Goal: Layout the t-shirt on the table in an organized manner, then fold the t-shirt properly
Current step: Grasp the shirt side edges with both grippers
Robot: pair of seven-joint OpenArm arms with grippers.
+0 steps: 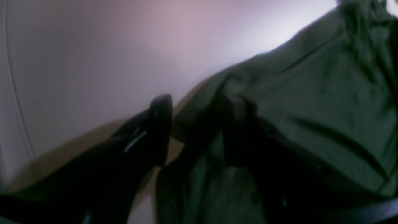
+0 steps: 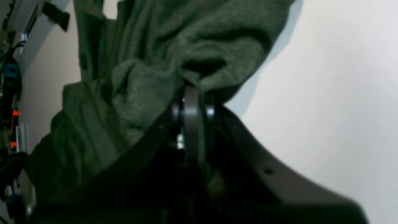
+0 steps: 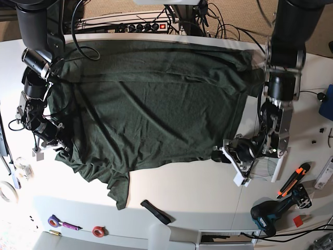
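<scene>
White surface [image 3: 208, 192], lit bright. Dark green t-shirt [image 3: 156, 99] spread over most of it, wrinkled, one flap reaching toward edge away from arm bases. Right jaws pinched tight on bunched shirt fabric at shirt's side by right arm. Left jaws parted, shirt edge lying between them, at shirt corner by left arm. Drill [image 3: 273, 213] and orange cutter [image 3: 291, 179] near that corner of surface. Power strip [image 3: 140, 26] and cables behind edge at arm bases. Red tape roll [image 3: 98, 230] near opposite corner.

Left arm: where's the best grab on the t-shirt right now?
Its hem corner nearest the left gripper, coming in from the open table side: that edge of the t-shirt appears to lie between the open fingers, while the right gripper pinches the opposite side.
</scene>
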